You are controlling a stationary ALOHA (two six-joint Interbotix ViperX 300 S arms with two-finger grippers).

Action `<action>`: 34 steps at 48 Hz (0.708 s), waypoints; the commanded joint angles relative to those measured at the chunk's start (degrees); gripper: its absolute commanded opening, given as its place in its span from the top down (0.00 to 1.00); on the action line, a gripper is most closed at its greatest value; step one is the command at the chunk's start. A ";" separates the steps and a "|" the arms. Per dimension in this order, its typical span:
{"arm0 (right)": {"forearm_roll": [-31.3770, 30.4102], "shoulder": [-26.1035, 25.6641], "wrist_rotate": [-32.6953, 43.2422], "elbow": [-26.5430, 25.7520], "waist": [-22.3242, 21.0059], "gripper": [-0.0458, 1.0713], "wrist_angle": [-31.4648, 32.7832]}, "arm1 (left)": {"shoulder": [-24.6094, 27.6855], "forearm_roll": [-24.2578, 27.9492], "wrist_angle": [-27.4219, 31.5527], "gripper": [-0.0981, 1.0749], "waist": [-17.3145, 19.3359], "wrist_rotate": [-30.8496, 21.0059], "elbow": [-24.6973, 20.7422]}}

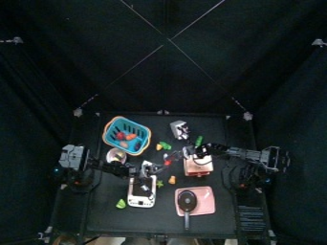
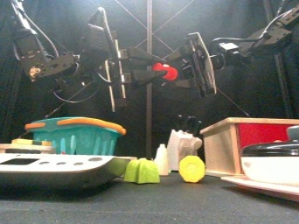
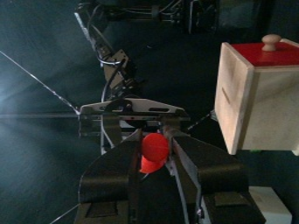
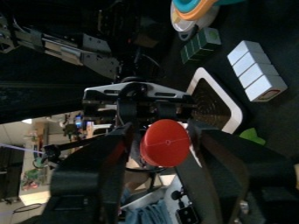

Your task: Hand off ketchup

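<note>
Up above the table, the two grippers meet nose to nose with the red ketchup (image 2: 170,73) between them. In the left wrist view the left gripper (image 3: 156,166) has its jaws clamped on the ketchup's sides. In the right wrist view the right gripper (image 4: 163,156) stands with its jaws apart on either side of the ketchup's round end. Below, on the table, sit a teal basket (image 2: 73,137) and a wooden box (image 2: 247,143)
</note>
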 commanded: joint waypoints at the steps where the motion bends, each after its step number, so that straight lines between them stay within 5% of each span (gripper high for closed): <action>1: -0.18 -1.41 -0.18 -1.49 -0.18 0.11 0.35 | -0.70 -0.18 -0.26 0.44 0.26 -0.18 -0.70; 26: -0.18 -5.71 -0.26 0.62 -0.79 0.08 5.01 | -0.97 -2.55 -0.26 0.45 -0.62 -2.29 -0.53; 34: -2.20 -6.77 -0.26 0.97 -0.70 0.08 6.24 | -1.58 -2.37 -0.44 0.46 -0.88 -8.70 -0.26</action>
